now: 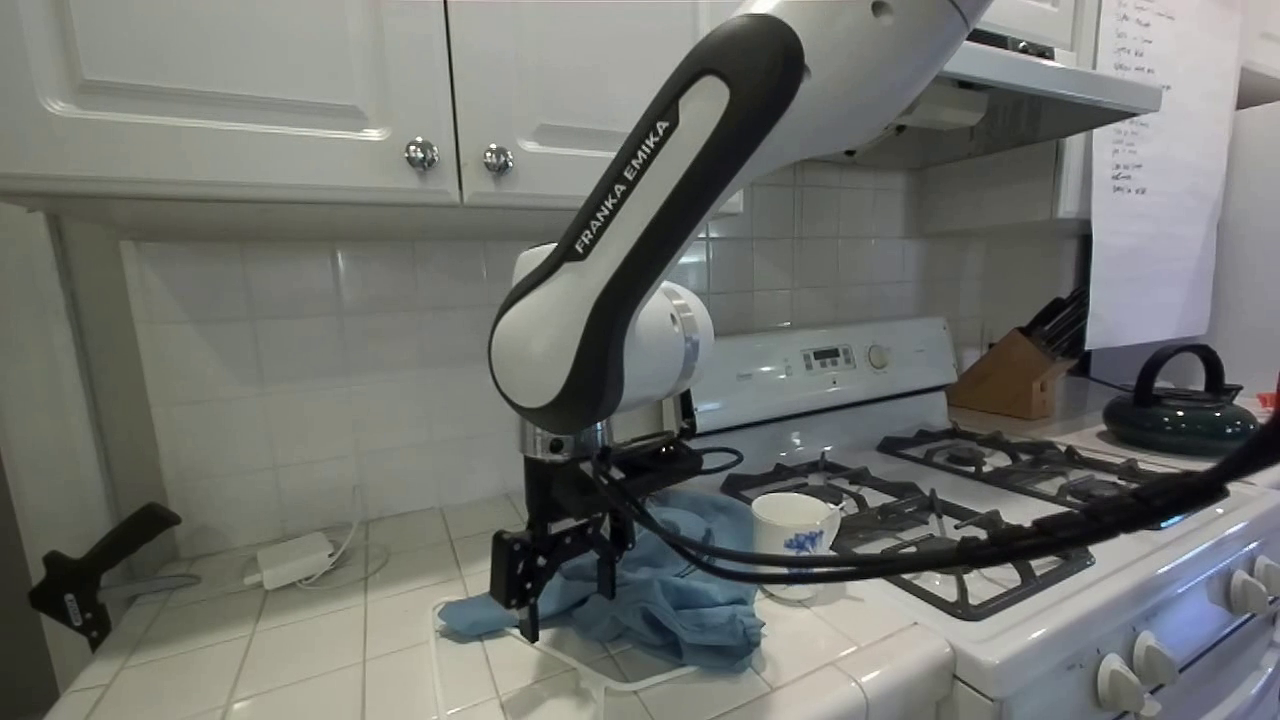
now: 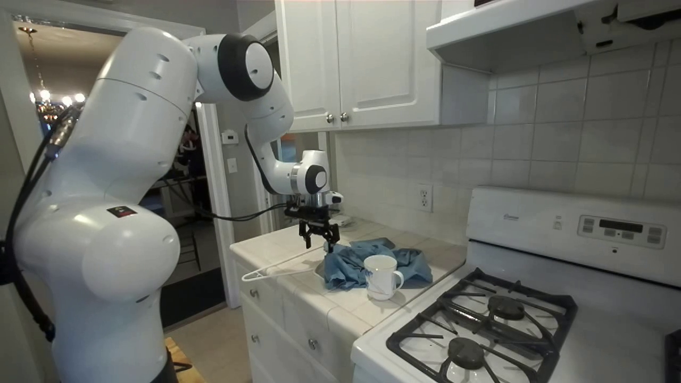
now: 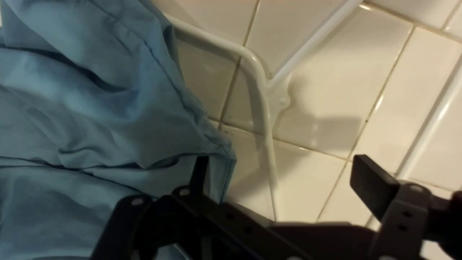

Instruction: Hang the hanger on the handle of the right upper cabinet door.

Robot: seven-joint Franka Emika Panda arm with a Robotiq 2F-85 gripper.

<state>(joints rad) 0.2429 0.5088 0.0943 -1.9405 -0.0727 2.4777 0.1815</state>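
One tiled counter (image 1: 310,632) beside the stove (image 2: 534,226) bears the hanger (image 3: 267,86).

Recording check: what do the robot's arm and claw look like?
The arm is white and rounded, with black trim, FRANKA EMIKA lettering and a small dark label. A silver collar sits above the black two-fingered claw, with black cables beside it.

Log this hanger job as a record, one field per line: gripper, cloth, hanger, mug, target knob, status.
Gripper: open, gripping nothing
Cloth: blue, crumpled, on the tiled counter
Hanger: white, lying on the counter, partly hidden by the cloth in the wrist view
Mug: white with blue pattern, upright, beside the cloth
Target knob: on the right upper cabinet door; nothing hanging from it
Status: hanger not yet picked up
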